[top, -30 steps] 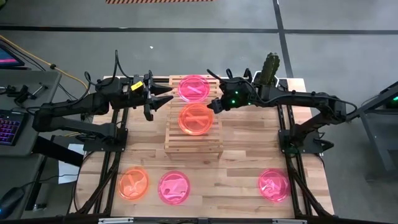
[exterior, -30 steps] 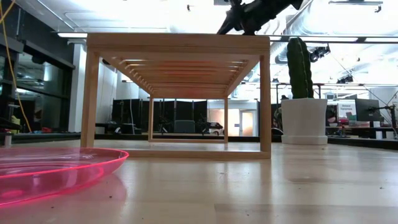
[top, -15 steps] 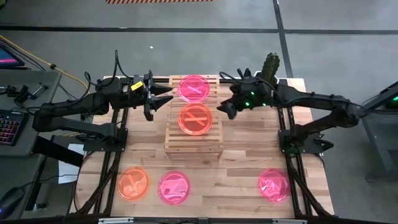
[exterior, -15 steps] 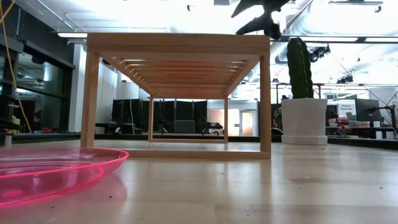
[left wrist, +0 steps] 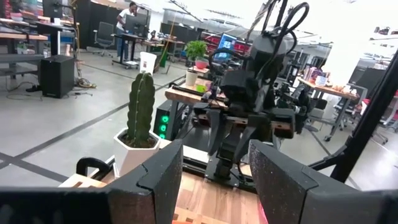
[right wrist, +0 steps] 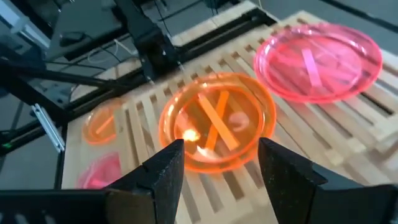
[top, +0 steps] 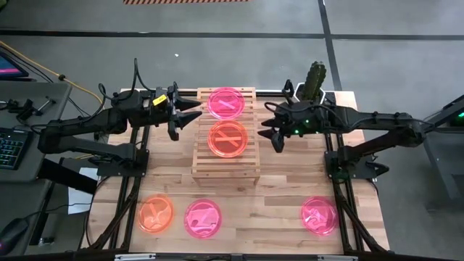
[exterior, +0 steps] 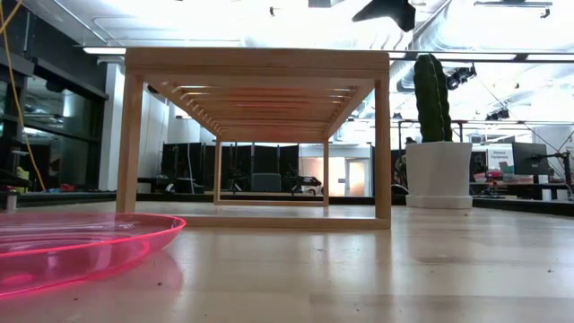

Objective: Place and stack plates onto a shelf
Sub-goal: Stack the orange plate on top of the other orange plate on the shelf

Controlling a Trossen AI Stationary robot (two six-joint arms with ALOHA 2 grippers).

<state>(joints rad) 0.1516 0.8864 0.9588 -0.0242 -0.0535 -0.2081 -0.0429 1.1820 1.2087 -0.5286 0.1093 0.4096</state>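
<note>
two plates are seen on the shelf [top: 225,135] at the centre of the high view: a pink plate [top: 227,102] at its upper end and an orange plate [top: 230,138] just below it, close together; whether the rims touch cannot be told. the lower end of the shelf is bare slats. three more plates lie on the table [top: 283,188] along the lower part of the frame: a second orange plate [top: 156,213] at lower left, a second pink plate [top: 203,218] just beside it, and a third pink plate [top: 319,214] well apart at lower right. bare wood is left between these and the shelf.

the right gripper [top: 273,135] is held just off the shelf's right edge, its fingers spread and nothing between them. the left gripper [top: 190,114] is held at the shelf's upper left corner, fingers likewise released and holding nothing.

a cactus [top: 314,78] in a white pot stands at the table's upper right.

in the low view the shelf's legs and the open room beneath it are shown, which the high view hides. in the right wrist view faint crossed marks inside the plates are shown.
</note>
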